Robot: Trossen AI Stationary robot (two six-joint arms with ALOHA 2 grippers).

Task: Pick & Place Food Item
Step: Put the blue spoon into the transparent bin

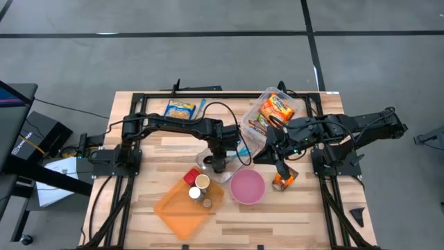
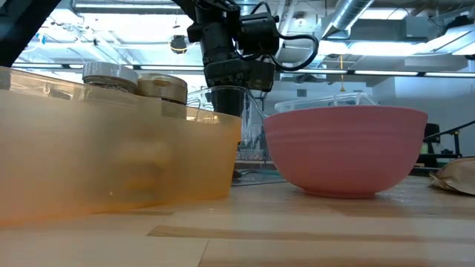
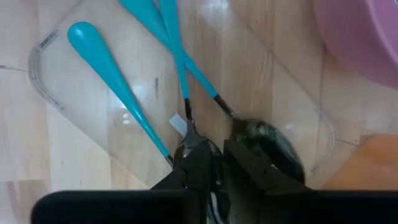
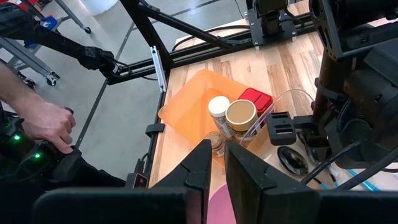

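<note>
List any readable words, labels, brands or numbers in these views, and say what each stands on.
None can be read.
Yellow food packet: printing too small to read.
Orange snack packets in the clear container: graphics only, blurred.
Packet under the right hand: unreadable.
Jar lids in the orange tray: no legible text.

Pale, smooth wood table (image 1: pixel 291 215); glossy pink plastic bowl (image 2: pixel 344 148); translucent orange plastic tray (image 2: pixel 111 159).
</note>
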